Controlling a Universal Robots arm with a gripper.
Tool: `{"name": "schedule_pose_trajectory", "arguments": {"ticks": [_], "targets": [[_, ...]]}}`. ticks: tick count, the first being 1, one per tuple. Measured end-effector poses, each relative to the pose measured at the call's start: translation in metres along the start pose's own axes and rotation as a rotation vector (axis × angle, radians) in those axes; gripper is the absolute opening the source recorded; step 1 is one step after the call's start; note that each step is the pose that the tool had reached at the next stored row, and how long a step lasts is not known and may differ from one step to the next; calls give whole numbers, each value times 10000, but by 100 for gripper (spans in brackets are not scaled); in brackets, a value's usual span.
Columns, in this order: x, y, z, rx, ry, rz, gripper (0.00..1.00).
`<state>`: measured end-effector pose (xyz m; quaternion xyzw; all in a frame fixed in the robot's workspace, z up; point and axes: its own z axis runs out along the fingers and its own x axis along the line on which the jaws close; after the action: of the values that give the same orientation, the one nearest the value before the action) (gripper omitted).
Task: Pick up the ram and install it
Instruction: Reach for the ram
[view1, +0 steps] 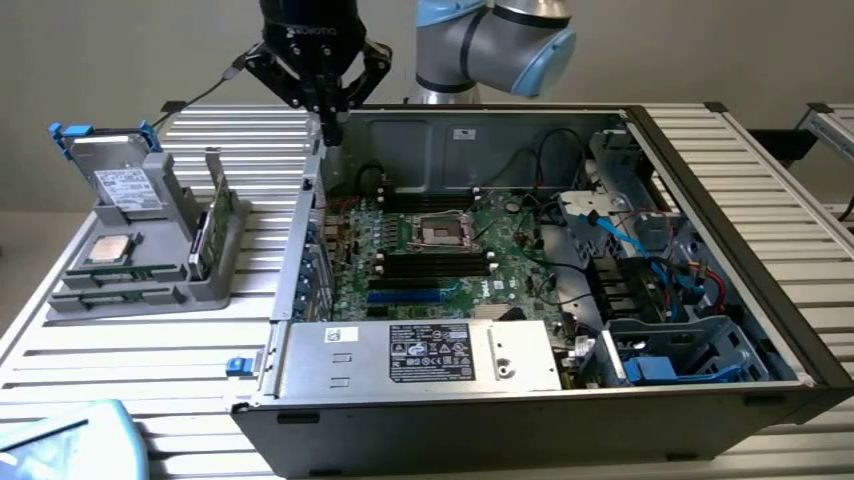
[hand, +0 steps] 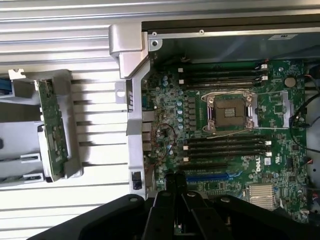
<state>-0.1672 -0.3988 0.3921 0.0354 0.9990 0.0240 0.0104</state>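
Note:
The ram (view1: 130, 271), a thin green stick, lies in a slot near the front of the grey parts tray (view1: 80, 300) at the exterior view's left. My black gripper (view1: 330, 132) hangs shut, with nothing between its fingers, above the back left corner of the open computer case (view1: 534, 420), to the right of the tray. In the wrist view the closed gripper (hand: 175, 184) points down over the motherboard (hand: 170, 115), close to the case wall. Black memory slots (hand: 225, 147) run on both sides of the processor socket (hand: 230, 111).
The tray also holds a hard drive (view1: 123, 185), a square silver processor (view1: 110, 250) and an upright green card with a metal bracket (view1: 207, 225), the same card (hand: 52, 130) seen from the wrist. Inside the case sit a power supply (view1: 427, 355), cables (view1: 641, 235) and drive cages (view1: 681, 355).

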Motion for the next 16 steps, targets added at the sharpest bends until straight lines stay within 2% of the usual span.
{"name": "schedule_pose_trajectory", "arguments": {"ticks": [16], "targets": [[723, -70, -11, 0, 0, 0, 10]]}}
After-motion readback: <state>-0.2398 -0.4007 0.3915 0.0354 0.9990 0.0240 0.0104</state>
